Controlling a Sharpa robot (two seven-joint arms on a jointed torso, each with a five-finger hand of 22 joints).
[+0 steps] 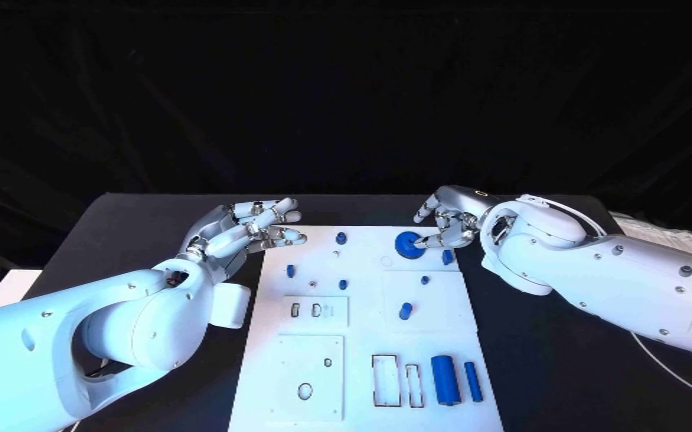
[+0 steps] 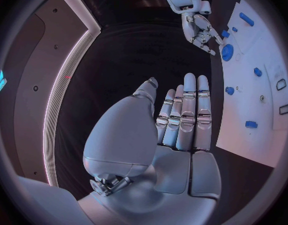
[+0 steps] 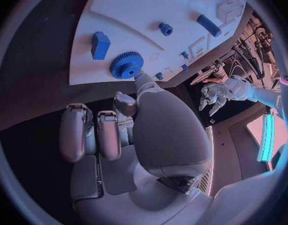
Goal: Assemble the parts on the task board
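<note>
Blue gear (image 1: 410, 244) seated near far edge of task board (image 1: 368, 372) on desk. Right thumb tip touching gear; grip cannot be told. Left hand (image 1: 245, 229) held open, empty, beside board's far-left corner.

— Any lettering, labels or numbers to read on the task board (image 1: 368, 352)?
— None legible. Plain white all over, cut-outs and blue parts (image 1: 444, 378) without markings.
— Near the right hand (image 1: 450, 224), on the blue gear (image 1: 410, 243)?
— Nothing readable there either. No brand on either arm.
</note>
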